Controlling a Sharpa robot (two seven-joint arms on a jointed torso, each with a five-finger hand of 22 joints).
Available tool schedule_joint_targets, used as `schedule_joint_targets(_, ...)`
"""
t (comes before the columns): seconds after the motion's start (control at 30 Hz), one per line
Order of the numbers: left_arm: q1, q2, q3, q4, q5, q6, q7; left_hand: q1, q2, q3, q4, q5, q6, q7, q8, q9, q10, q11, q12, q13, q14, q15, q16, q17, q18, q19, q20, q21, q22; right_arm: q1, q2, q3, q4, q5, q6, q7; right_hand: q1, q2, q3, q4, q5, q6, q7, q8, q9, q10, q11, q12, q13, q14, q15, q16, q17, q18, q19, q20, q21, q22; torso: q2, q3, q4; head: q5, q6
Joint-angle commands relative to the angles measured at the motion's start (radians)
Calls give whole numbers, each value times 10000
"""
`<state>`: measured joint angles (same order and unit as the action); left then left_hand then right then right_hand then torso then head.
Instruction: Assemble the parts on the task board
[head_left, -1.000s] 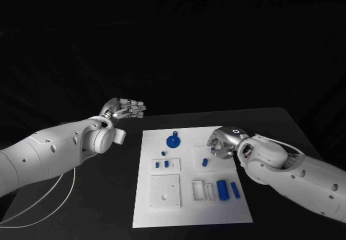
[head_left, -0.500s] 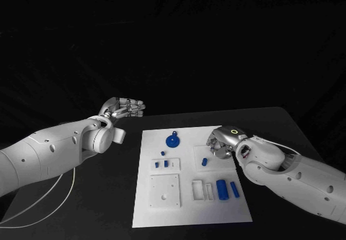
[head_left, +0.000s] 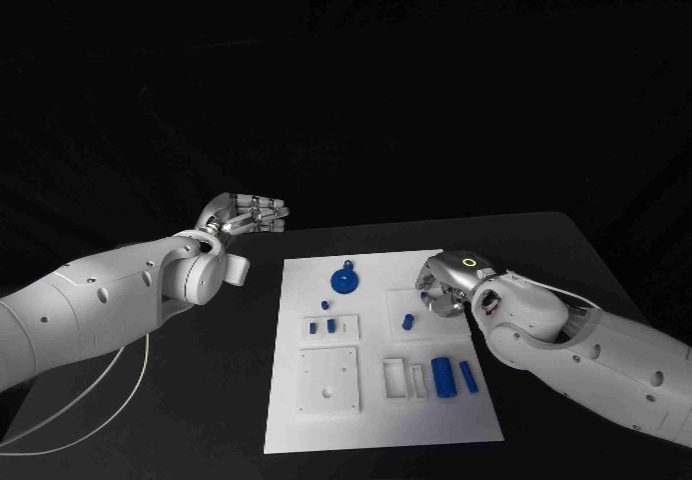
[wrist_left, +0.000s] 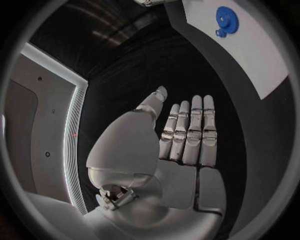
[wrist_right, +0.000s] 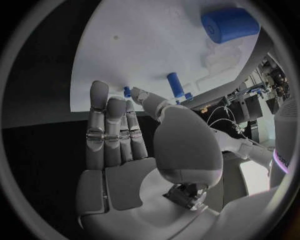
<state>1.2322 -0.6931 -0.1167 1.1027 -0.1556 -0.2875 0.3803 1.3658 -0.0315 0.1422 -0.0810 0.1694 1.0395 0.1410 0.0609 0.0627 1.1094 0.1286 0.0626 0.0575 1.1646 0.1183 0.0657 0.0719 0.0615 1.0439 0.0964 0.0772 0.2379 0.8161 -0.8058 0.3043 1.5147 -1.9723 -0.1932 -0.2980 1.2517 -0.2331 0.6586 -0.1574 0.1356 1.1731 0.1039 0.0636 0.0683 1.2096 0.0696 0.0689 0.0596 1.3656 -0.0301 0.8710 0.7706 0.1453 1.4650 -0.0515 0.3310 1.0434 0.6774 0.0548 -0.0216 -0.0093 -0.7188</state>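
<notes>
Lying flat in the middle of the black tabletop (head_left: 577, 250), the white task board (head_left: 378, 400) is carrying smooth blue plastic parts: a toothed gear (head_left: 346, 280) at its far end, a short peg (head_left: 410, 322) mid-board, and a stubby cylinder (head_left: 444, 378) nearer the robot. The right hand (head_left: 441, 291) is hovering over the board's right edge just beside the peg, fingers curled, a small blue part between thumb and fingertip, so the step looks like a placement of that part; the next move calls for lowering and placing it. The left hand (head_left: 248, 216) is waiting off the board over the tabletop, fingers extended and empty.

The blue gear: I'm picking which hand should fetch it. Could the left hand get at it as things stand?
Probably yes. The blue gear lies uncovered at the task board's far end, and the left hand hovers open over bare table beside that end, nothing between them.
</notes>
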Motion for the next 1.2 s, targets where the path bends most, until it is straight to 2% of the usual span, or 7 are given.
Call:
schedule_joint_targets(0.03,14,14,12,-1,80,162,111,-18,82,26,-23,-54,10,-1,7,-10,21,20,-22,3,-3,-22,-41,-7,101,67,34,57,-8,-3,-11,0,8,-174,19,-76,32,-100,20,22,-64,-44,-13,-4,-5,-81,17,-52,11,29,64,-36,-7,166,384,41,63,-23,-1,-6,4,-10,-10)
schedule_joint_targets(0.27,14,23,11,-23,90,179,83,-24,91,8,-11,-78,-3,2,7,-10,8,25,-22,3,-14,-16,-42,-7,107,80,40,68,-76,-3,-9,-20,-62,-83,329,-44,56,-61,-50,21,-40,-23,-13,-5,-4,-29,5,-42,12,5,62,-36,-13,166,376,48,54,-66,-2,-6,1,-17,-29)
schedule_joint_targets(0.53,14,24,11,-35,96,183,56,-14,103,-1,-6,-84,-13,7,7,-10,-2,29,-21,3,-15,-16,-41,-6,115,90,42,75,-124,-6,69,-119,-141,0,531,9,145,213,-66,53,-167,199,-81,3,12,549,-167,-32,21,45,-36,-8,-5,71,387,-34,123,-75,-1,0,5,-4,-46)
schedule_joint_targets(0.97,14,29,11,-50,97,205,23,-2,114,-6,-5,-84,-13,7,7,-10,-4,28,-21,3,-14,-16,-41,-5,119,101,42,87,-178,-31,171,-207,-196,54,542,24,133,392,-43,56,-199,349,-121,5,16,787,-250,-23,29,51,-105,-20,10,-1,378,-109,169,-75,-2,-4,5,-14,-69)
schedule_joint_targets(1.03,14,29,11,-55,97,211,17,-2,114,-6,-5,-84,-13,7,7,-10,-4,28,-21,3,-14,-16,-41,-5,119,101,42,87,-178,-32,175,-210,-206,36,439,-3,163,502,33,49,-300,494,-157,24,39,953,-311,11,45,55,-142,-26,14,-16,378,-136,183,-72,-3,-5,3,-13,-71)
schedule_joint_targets(1.13,14,31,11,-66,97,218,9,-2,114,-6,-5,-84,-13,7,7,-10,-4,28,-21,3,-14,-16,-41,-5,119,101,42,87,-178,-33,180,-213,-219,-45,305,-70,302,640,327,-166,-396,835,-218,22,139,1323,-409,56,65,41,-234,-58,16,-64,352,-229,242,-1,-2,-6,3,-15,-75)
schedule_joint_targets(1.2,14,32,11,-73,97,223,4,-2,114,-6,-5,-84,-13,7,7,-10,-4,28,-21,3,-14,-16,-41,-5,119,101,42,87,-178,-34,185,-214,-228,-108,251,-127,280,735,548,-271,-685,952,-257,16,188,1465,-452,46,75,63,-278,-71,24,-91,339,-280,283,60,-1,-5,4,-19,-76)
